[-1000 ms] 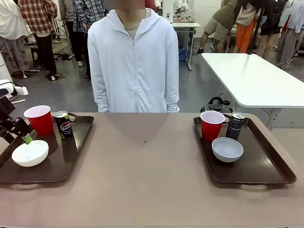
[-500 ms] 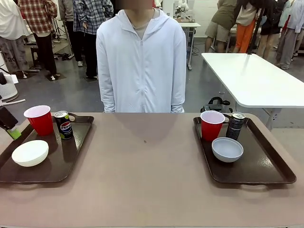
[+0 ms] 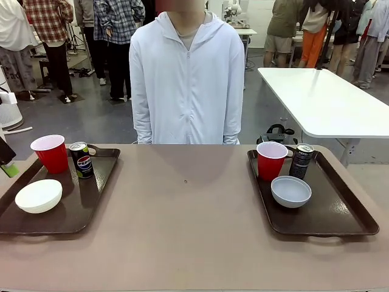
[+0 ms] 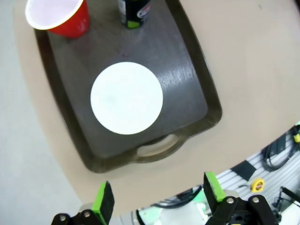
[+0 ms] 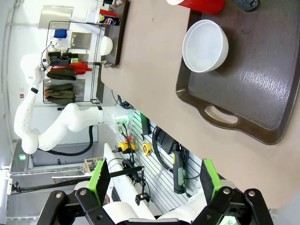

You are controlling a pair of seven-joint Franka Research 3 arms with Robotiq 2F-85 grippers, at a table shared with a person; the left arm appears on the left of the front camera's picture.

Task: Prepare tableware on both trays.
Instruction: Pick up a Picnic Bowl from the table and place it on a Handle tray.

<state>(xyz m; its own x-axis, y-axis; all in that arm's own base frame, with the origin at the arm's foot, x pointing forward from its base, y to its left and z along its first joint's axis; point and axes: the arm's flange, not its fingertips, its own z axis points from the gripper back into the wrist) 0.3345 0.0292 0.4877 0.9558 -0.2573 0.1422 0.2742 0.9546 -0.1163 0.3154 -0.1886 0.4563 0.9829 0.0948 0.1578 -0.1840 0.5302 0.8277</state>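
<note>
Two brown trays (image 3: 91, 210) sitting at the counter's (image 3: 188, 225) left and right edges, each carrying cup, can, bowl, left tool (image 4: 157, 197) and right tool (image 5: 154, 180) both hanging open, gripping nothing

Cut-off and unreadable parts

Front view: the left pincer (image 3: 7, 163) is cropped by the left edge, only a dark finger with a green pad showing, and the left tray (image 3: 97, 201) loses its near left corner at that edge. Left wrist view: the drink can (image 4: 134, 10) is cut by the top edge, its print blurred; the red cup (image 4: 58, 16) also runs off the top. Right wrist view: another red cup (image 5: 199, 4) and can (image 5: 247, 3) at the top edge show only slivers, and the right tray (image 5: 253, 89) runs past the right edge.
</note>
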